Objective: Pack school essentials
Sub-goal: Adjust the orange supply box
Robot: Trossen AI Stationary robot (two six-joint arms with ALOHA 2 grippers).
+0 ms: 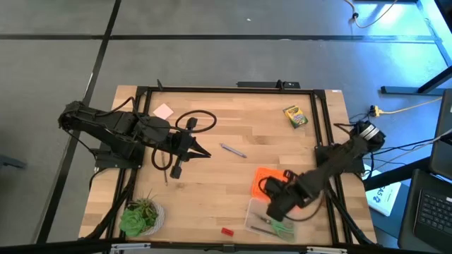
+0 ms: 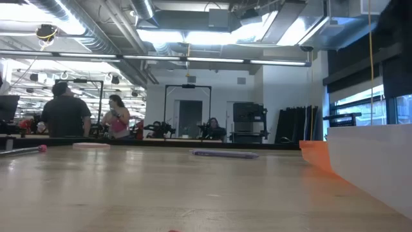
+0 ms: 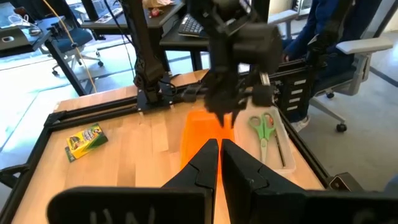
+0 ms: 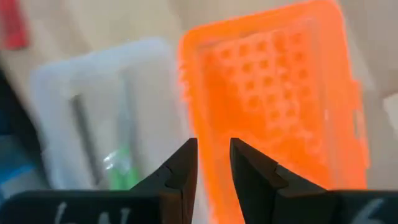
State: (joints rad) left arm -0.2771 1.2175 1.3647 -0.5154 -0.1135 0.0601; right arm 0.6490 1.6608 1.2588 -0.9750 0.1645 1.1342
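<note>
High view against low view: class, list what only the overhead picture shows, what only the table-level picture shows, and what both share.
Only the high view shows: both arms, the left end effector over the table's middle, the right end effector above the clear box, the crayon box, the plant, the red eraser and the scissors in the box.

Only the low view shows: the room behind, with people standing.

Both show: the wooden table, the purple pen, the orange lid and the pink note pad.
</note>
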